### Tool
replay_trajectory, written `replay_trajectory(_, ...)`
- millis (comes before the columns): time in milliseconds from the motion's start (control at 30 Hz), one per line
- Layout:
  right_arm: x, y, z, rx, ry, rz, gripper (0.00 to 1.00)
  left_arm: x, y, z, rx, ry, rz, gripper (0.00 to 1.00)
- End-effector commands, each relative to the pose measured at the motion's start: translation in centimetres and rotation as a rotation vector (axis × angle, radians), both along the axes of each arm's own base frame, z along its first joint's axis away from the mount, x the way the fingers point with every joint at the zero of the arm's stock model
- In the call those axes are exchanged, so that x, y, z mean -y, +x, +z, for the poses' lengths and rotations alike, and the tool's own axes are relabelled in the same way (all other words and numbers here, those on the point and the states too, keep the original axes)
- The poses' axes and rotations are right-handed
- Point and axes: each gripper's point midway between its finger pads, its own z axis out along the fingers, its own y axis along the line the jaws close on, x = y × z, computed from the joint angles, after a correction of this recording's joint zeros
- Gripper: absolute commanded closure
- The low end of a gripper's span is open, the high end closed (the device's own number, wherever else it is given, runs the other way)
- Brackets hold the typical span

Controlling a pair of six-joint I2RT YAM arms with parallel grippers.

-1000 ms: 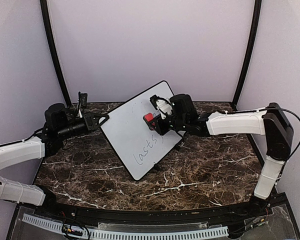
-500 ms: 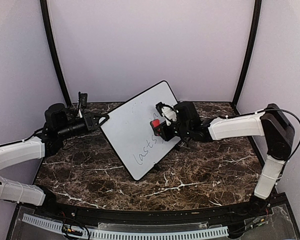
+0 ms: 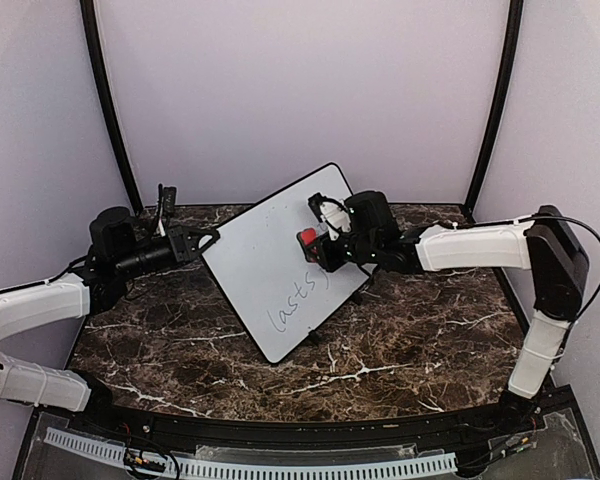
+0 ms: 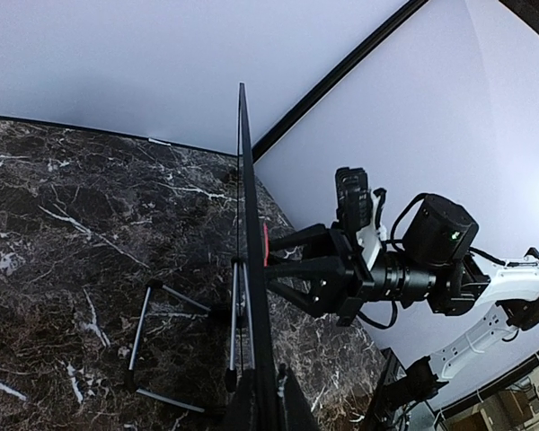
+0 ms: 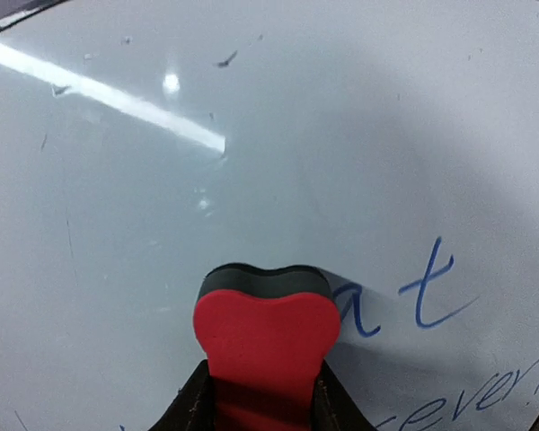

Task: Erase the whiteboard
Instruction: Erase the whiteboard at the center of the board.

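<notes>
The whiteboard (image 3: 270, 265) stands tilted on the marble table, black-framed, with dark handwriting near its lower part. My left gripper (image 3: 202, 241) is shut on its left edge; in the left wrist view the board (image 4: 251, 260) shows edge-on between the jaws of that gripper (image 4: 268, 391). My right gripper (image 3: 318, 246) is shut on a red eraser (image 3: 307, 237) with its dark pad pressed against the board's upper right. In the right wrist view the eraser (image 5: 266, 337) sits just left of blue letters "at" (image 5: 404, 301), held by my gripper (image 5: 262, 400) on the board face (image 5: 251, 135).
A wire stand (image 4: 157, 350) props the board from behind. Black corner posts (image 3: 105, 100) and pale walls enclose the table. The marble tabletop (image 3: 380, 340) spreads in front of the board.
My right gripper with the eraser moved down and right over the board, then back up and left a little. The left arm and board stayed still.
</notes>
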Motion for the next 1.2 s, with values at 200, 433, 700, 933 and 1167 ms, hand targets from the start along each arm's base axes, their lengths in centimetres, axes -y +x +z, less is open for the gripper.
replay_trajectory(200, -1.8, 2.7, 2.8, 0.066, 0.038, 0.001, 0.78, 1.2, -2.6, 5.9, 0.193, -0.105, -0.121, 1.00)
replay_trajectory(433, 0.4, 0.3, 1.0, 0.024, 0.036, -0.006, 0.85, 1.2, -2.7, 5.9, 0.193, -0.107, -0.122, 1.00)
replay_trajectory(700, 1.0, 0.3, 0.6, 0.030, 0.015, -0.024, 0.82, 1.2, -2.7, 5.9, 0.190, -0.112, -0.127, 1.00)
replay_trajectory(933, -1.1, 2.8, 3.7, 0.087, 0.040, -0.017, 0.81, 1.2, -2.6, 5.8, 0.191, -0.106, -0.122, 1.00)
replay_trajectory(1167, -1.3, 4.4, 4.0, 0.102, 0.032, -0.020, 0.81, 1.2, -2.7, 5.9, 0.195, -0.105, -0.122, 1.00)
